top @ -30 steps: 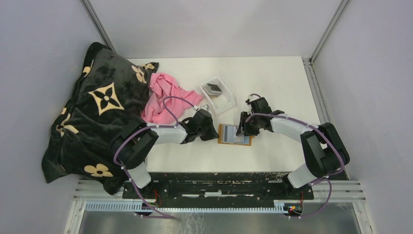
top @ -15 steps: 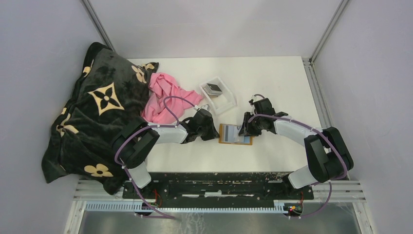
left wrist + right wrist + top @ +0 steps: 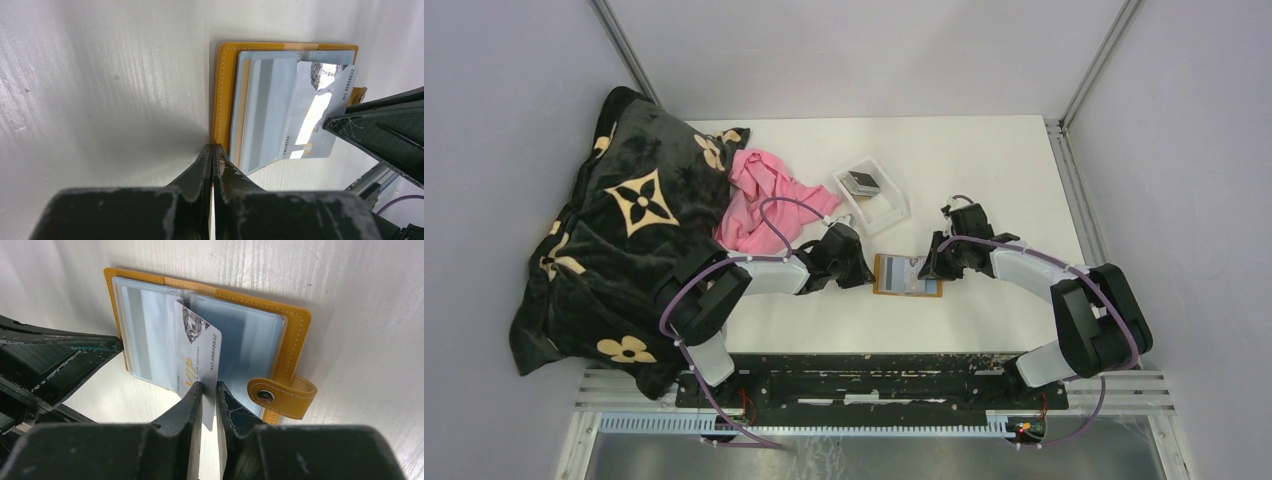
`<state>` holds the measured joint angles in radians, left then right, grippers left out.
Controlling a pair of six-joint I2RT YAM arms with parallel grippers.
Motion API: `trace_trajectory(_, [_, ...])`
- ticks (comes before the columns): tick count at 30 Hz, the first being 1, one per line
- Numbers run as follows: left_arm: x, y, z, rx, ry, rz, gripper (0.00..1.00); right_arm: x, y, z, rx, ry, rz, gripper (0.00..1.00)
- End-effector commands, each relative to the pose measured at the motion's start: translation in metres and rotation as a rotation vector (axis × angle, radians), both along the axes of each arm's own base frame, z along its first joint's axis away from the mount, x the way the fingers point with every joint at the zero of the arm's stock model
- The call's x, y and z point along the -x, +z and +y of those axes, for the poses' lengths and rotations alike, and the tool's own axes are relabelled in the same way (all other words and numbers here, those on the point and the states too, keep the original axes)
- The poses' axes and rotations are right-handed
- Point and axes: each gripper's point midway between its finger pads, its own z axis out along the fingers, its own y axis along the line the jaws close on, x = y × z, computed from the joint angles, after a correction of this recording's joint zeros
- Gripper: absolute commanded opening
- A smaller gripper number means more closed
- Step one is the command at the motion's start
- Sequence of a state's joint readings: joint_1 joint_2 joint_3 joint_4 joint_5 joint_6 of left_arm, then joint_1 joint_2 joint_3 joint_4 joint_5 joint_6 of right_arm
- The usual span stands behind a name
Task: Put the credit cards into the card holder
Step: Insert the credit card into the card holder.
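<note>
One card holder, top view: open on the desk, between the arms; right arm has edged back.
Left gripper, left wrist view: closed, empty, tips at the holder's edge.
Card, right wrist view: partly in a clear pocket.
Right gripper: jaws have narrowed around its free end; clamped or not, cannot tell.
Meaning: probably re-gripping to push.

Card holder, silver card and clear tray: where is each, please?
card holder [image 3: 295, 340]: right wrist view, orange right border.
silver card [image 3: 197, 355]: right wrist view, printed face.
clear tray [image 3: 886, 212]: top view, bare near part.
</note>
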<state>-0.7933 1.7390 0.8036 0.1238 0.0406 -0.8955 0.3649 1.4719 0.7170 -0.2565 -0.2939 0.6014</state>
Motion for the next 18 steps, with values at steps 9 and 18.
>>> trace_trajectory(9, [0.032, -0.048, 0.038, -0.188, -0.022, 0.121, 0.04, -0.011, 0.010, 0.003, -0.065, -0.022, -0.047, 0.14])
trace_trajectory(18, [0.032, -0.049, 0.038, -0.193, -0.032, 0.121, 0.04, -0.013, 0.000, 0.004, -0.074, -0.022, -0.019, 0.10])
